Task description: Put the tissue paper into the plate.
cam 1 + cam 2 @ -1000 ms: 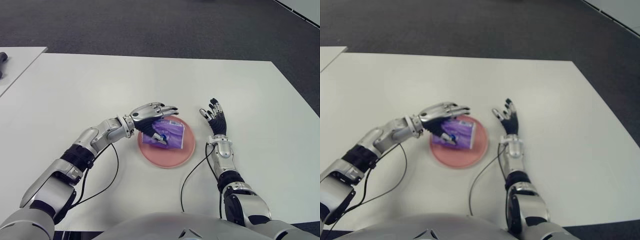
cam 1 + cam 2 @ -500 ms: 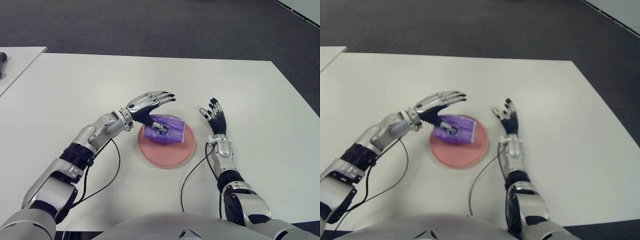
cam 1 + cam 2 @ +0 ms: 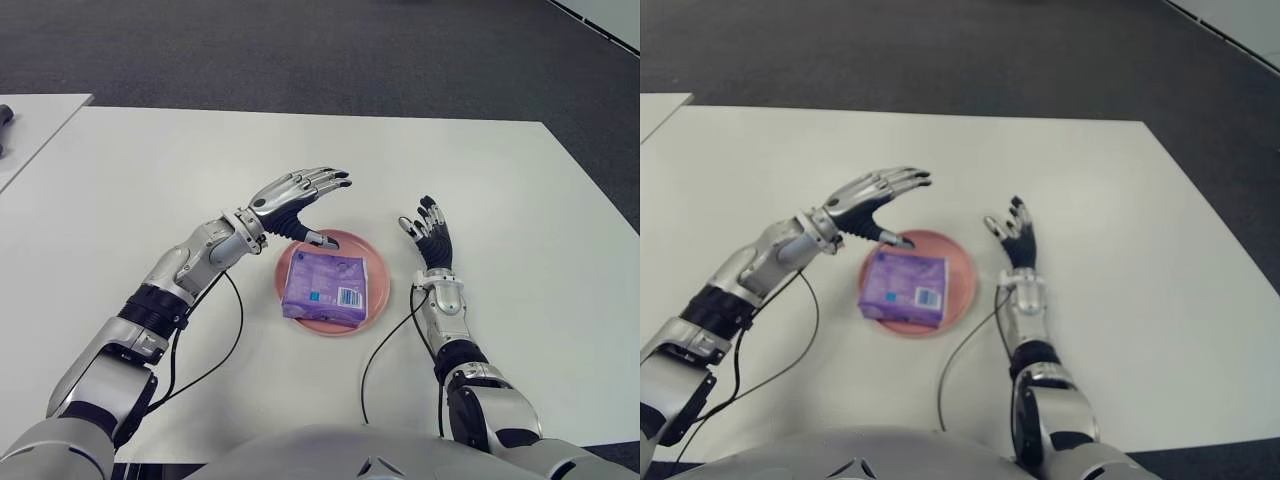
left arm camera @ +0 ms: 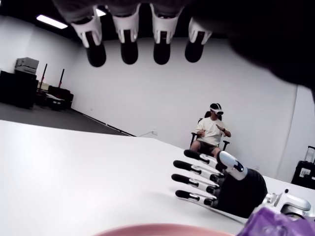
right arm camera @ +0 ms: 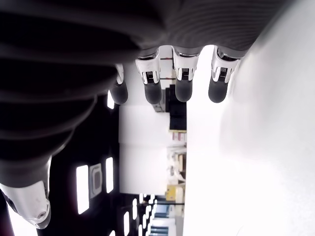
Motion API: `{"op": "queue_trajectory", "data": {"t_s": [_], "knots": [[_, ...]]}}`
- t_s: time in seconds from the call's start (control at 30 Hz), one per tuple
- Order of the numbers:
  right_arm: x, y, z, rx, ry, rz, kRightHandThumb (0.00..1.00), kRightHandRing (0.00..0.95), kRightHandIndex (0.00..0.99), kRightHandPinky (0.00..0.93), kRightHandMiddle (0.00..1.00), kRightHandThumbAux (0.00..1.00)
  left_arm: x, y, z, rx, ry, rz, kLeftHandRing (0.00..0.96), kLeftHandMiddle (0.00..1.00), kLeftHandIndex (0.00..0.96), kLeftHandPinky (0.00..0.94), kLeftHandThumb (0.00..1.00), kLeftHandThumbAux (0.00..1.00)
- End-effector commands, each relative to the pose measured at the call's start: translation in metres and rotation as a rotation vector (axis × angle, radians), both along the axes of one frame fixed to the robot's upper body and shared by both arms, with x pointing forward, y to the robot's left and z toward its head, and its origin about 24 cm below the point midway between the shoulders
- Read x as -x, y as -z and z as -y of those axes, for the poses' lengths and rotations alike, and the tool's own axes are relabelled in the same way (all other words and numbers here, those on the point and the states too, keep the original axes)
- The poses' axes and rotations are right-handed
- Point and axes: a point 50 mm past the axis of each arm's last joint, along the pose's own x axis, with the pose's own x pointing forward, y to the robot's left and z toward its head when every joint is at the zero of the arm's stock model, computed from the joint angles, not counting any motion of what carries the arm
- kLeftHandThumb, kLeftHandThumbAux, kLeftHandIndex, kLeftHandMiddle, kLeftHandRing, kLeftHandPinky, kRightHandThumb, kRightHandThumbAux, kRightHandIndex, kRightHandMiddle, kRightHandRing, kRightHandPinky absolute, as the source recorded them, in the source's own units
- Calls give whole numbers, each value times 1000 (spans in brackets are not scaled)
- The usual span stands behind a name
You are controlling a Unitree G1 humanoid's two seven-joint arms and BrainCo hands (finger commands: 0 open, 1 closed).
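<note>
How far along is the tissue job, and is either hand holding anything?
Done: the purple tissue pack lies flat on the pink plate, with no fingers on it. In hand: nothing. The left hand hovers open above the plate's far-left edge; the right hand shows open just right of the plate. Left: only pulling the left hand clear.

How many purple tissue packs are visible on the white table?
1. The purple plastic tissue pack lies in the round pink plate, between the open left hand and the right hand. No others visible.
</note>
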Motion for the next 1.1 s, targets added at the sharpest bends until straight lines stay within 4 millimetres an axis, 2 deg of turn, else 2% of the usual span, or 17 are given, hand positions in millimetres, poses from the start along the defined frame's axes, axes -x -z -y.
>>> {"op": "queue_trajectory", "data": {"t_s": [0.03,0.77,0.97,1.1], "knots": [[30,40,-2,-32,19,-195,116,42,18,75,45,607,1,0,-3,11,-22,-7,0,0,0,0,57,279],[31,40,-1,-31,19,-193,116,42,18,75,45,607,1,-3,-7,69,-38,-20,0,0,0,0,23,333],[31,40,-1,-31,19,-193,116,42,18,75,45,607,-4,-8,-17,235,-84,-84,0,0,0,0,6,392],[31,40,-1,-31,19,-193,116,42,18,75,45,607,-14,-12,-28,427,-169,-237,0,0,0,0,1,425]]}}
